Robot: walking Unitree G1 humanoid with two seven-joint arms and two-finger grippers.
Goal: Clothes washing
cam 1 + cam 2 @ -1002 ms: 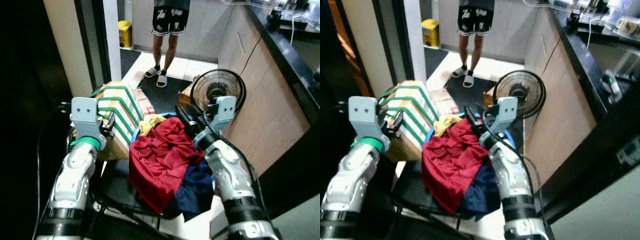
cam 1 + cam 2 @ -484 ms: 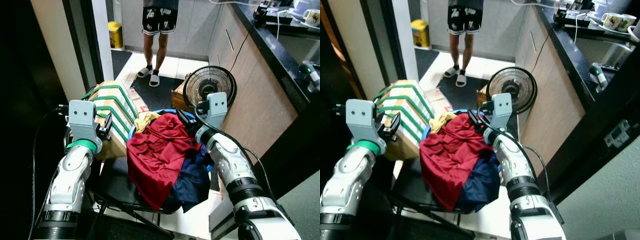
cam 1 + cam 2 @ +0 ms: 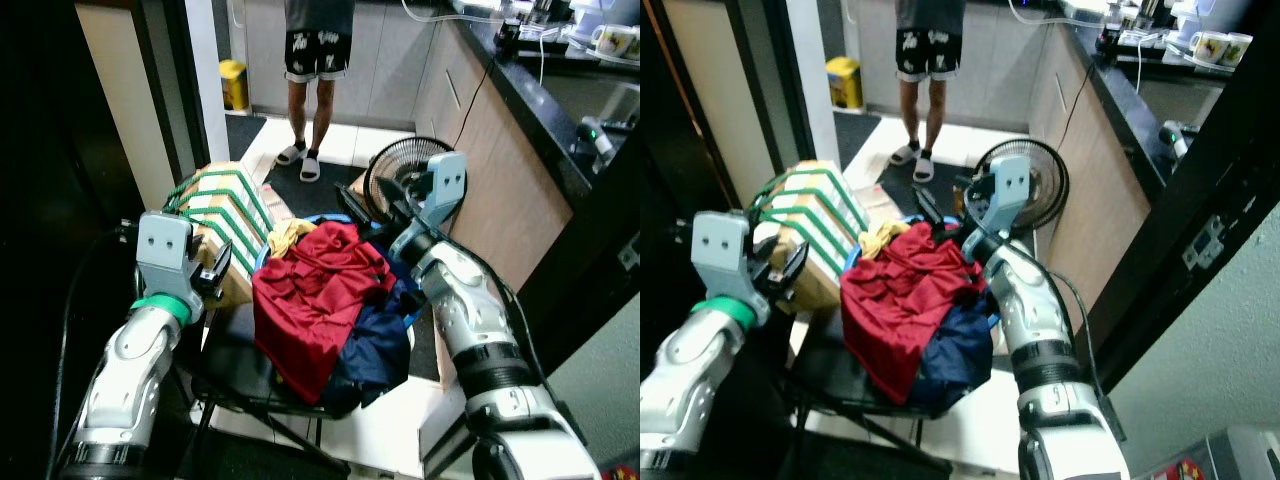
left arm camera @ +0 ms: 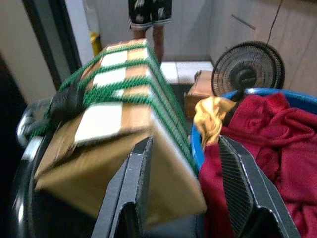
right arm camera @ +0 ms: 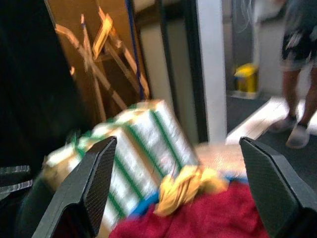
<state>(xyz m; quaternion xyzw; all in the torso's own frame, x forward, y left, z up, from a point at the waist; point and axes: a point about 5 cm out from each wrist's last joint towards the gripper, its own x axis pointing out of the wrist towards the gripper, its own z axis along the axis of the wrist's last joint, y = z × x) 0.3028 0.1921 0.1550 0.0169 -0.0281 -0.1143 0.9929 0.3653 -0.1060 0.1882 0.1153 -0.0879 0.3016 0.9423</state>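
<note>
A heap of clothes lies in a blue basin (image 4: 267, 93) on a black chair (image 3: 232, 362). On top is a red garment (image 3: 315, 295), a navy one (image 3: 378, 345) hangs over the front, and a yellow cloth (image 3: 286, 234) sits at the back left. My right gripper (image 3: 362, 214) hovers open over the heap's far edge, its fingers spread wide with nothing between them (image 5: 178, 144). My left gripper (image 3: 214, 270) is open beside the basin's left side, in front of the strapped box; its black fingers (image 4: 133, 183) hold nothing.
A cardboard box with green straps (image 3: 222, 200) leans close on the left of the basin. A black floor fan (image 3: 398, 172) stands just behind the right gripper. A person in black shorts and slippers (image 3: 316, 70) stands farther back. Wooden cabinets and a dark counter (image 3: 540, 90) run along the right.
The whole view has shifted as the camera moved. My right gripper is still over the heap's far edge. The left gripper stays by the box.
</note>
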